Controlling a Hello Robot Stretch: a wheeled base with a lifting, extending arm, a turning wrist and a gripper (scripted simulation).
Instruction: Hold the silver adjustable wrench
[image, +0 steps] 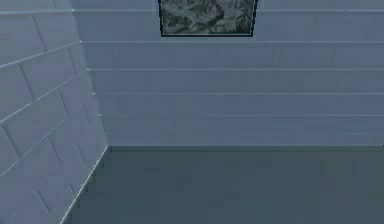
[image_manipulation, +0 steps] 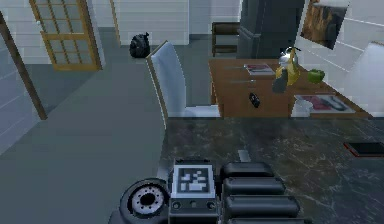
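forward view: framed picture (image: 209, 16) at 12 o'clock on pale block wall (image: 230, 95); grey floor (image: 230, 190) at 6 | arm side view: gripper (image_manipulation: 148, 199) at 6 o'clock, its grip and load cannot be told; wooden table (image_manipulation: 232, 86) at 2 o'clock bears small dark thing (image_manipulation: 253, 100), wrench or not unclear; white chair (image_manipulation: 172, 82) at 12

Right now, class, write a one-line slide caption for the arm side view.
Dark stone counter before a cluttered wooden table, pale chair at its side, glazed wooden door beyond.
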